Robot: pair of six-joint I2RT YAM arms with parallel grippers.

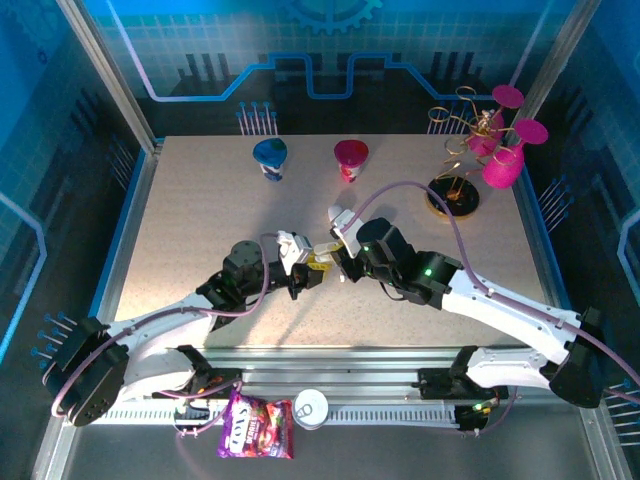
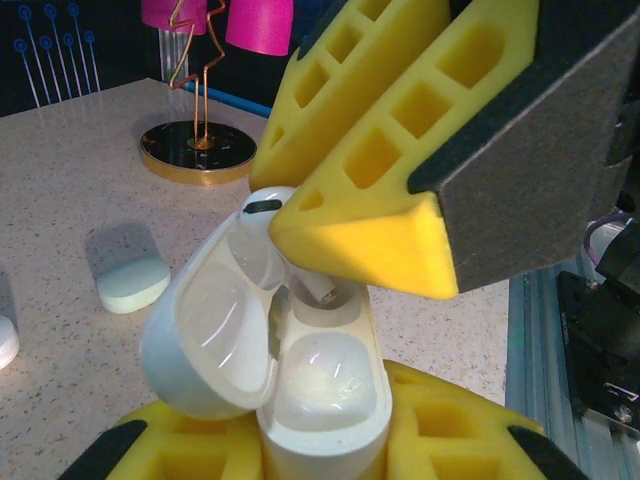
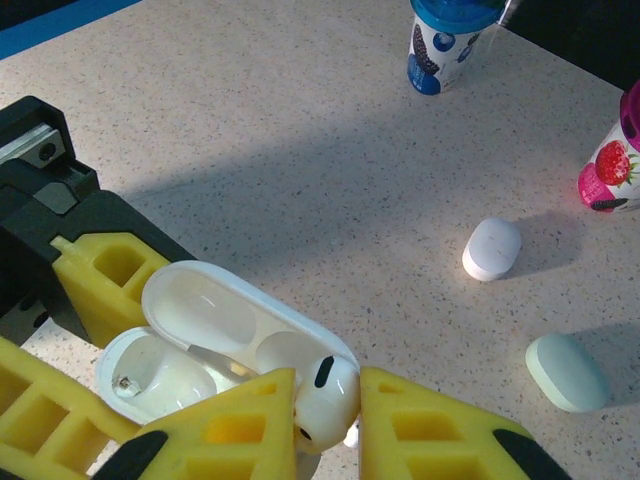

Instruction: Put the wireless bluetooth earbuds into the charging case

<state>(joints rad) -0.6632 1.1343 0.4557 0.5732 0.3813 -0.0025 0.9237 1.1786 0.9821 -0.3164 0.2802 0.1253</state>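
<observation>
Near the middle of the speckled beige surface (image 1: 200, 200), the left gripper (image 2: 325, 440) clamps the base of an open, glossy white plastic charging case (image 3: 205, 320) between yellow foam pads, with the lid hinged back. The right gripper (image 3: 328, 410) comes in from above, pinched on a small smooth white earbud (image 3: 330, 385) with a black oval mark. The stem dips into a well at the case's rim.

Well apart, at the far right corner, stands a gold wire stand (image 1: 452, 197) hung with magenta glasses. By the far edge are a blue-lidded cup (image 1: 270, 157) and a red-lidded cup (image 1: 350, 158). Between the cups and the grippers lie a pale green pebble-shaped case (image 3: 567, 372) and a white pebble-shaped case (image 3: 492, 248), both matte and shut.
</observation>
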